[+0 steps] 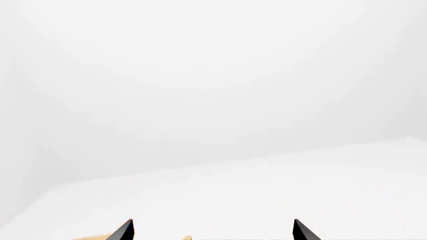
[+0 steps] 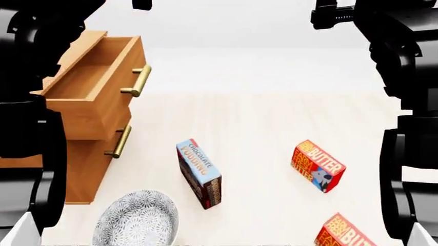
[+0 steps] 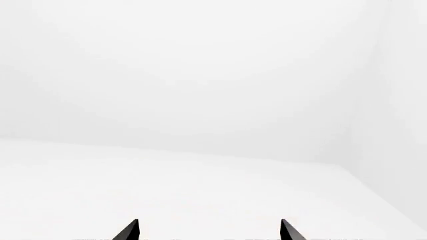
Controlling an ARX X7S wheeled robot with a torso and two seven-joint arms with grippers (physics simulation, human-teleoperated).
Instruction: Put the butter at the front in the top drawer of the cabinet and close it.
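Two red-orange butter cartons lie on the pale floor in the head view: one (image 2: 318, 166) at mid right, the other (image 2: 344, 233) nearer me, cut off by the frame's lower edge. The light-brown cabinet (image 2: 82, 169) stands at the left. Its top drawer (image 2: 96, 82) is pulled out and looks empty, its brass handle (image 2: 137, 81) facing right. Both arms are raised high at the frame's sides, far from the cartons. My left gripper (image 1: 213, 231) and right gripper (image 3: 210, 231) are open, their dark fingertips wide apart with only white background between them.
A blue-and-brown chocolate pudding box (image 2: 199, 173) lies between cabinet and butter. A patterned grey bowl (image 2: 135, 220) sits near the cabinet's front corner. The lower drawer, with its brass handle (image 2: 119, 142), is shut. White walls lie beyond the floor.
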